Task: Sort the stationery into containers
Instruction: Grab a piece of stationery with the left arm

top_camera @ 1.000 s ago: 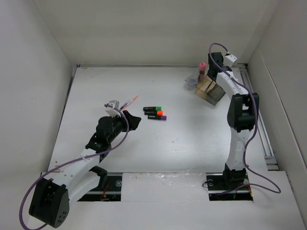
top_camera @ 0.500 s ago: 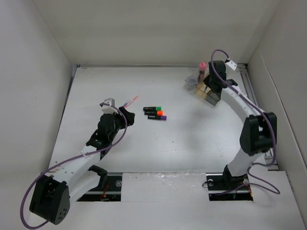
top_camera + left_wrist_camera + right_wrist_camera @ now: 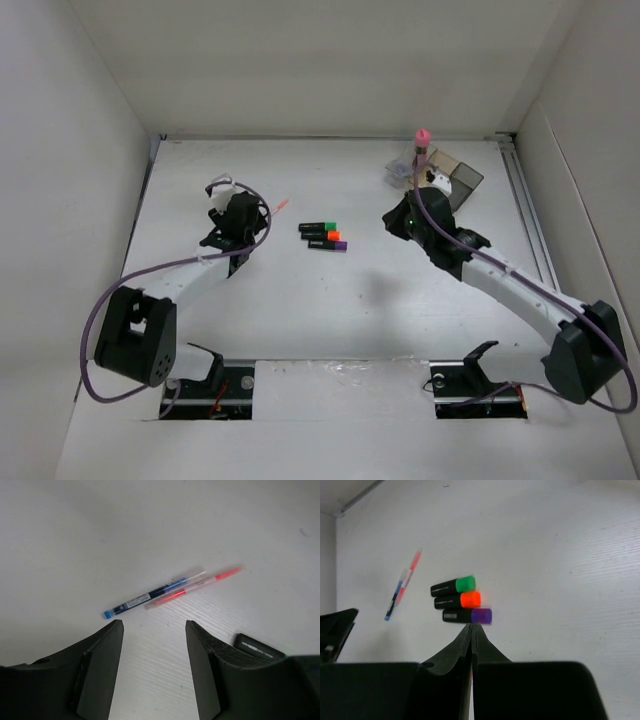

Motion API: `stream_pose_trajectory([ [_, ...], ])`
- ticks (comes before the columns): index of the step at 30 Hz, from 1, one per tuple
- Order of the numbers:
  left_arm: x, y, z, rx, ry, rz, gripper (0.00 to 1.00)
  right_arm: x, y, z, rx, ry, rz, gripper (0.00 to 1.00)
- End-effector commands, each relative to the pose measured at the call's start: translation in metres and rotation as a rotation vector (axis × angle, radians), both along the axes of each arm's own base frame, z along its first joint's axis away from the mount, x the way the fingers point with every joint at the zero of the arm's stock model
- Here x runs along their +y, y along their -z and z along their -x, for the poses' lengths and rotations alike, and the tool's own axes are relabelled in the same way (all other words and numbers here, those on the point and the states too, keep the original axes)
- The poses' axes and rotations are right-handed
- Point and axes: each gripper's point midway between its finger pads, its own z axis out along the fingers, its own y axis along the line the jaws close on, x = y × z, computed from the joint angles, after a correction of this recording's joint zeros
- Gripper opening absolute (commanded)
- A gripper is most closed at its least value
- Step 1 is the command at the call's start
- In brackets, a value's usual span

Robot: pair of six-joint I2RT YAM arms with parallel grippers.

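White desk (image 3: 380,300) carries all items. Left gripper (image 3: 154,630) — jaws partly open, nothing between them — hangs just short of the blue-white pen (image 3: 150,596) and pink-red pen (image 3: 195,585), which lie side by side left of the desk's centre. Right gripper (image 3: 471,626) — fingers pressed together, empty — points at three markers (image 3: 460,600) lying flank to flank mid-desk. Tray (image 3: 455,178) and pink-capped bottle (image 3: 422,143) stand near the far right corner.

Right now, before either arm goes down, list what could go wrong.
The blue pen and red pen lie against each other, so the open left gripper may pinch both or flick one away. The right gripper is shut and aimed at the purple marker; it could shove the packed markers instead of grasping.
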Motion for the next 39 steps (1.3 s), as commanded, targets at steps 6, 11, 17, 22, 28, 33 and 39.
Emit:
stream_pose_trajectory([
  [6,0.029,0.015,-0.014,0.101,-0.16,-0.142,0.46,0.01,-0.028,0.025,-0.098,-0.093,-0.071,0.22],
  [11,0.028,0.023,-0.025,0.147,-0.123,-0.186,0.41,0.021,-0.035,0.033,-0.107,-0.144,-0.096,0.3],
  [17,0.02,0.038,-0.03,0.212,-0.026,-0.218,0.41,0.021,-0.034,0.035,-0.11,-0.142,-0.092,0.31],
  [22,0.007,0.05,-0.041,0.337,0.127,-0.244,0.44,0.018,-0.042,0.04,-0.132,-0.142,-0.106,0.34],
  [28,0.0,0.059,-0.044,0.461,0.232,-0.278,0.44,0.014,-0.05,0.043,-0.153,-0.141,-0.122,0.36],
  [33,0.015,0.059,-0.045,0.518,0.292,-0.312,0.44,0.01,-0.048,0.042,-0.145,-0.132,-0.116,0.36],
  [39,0.024,0.066,-0.039,0.583,0.359,-0.332,0.44,0.009,-0.048,0.041,-0.144,-0.131,-0.119,0.36],
])
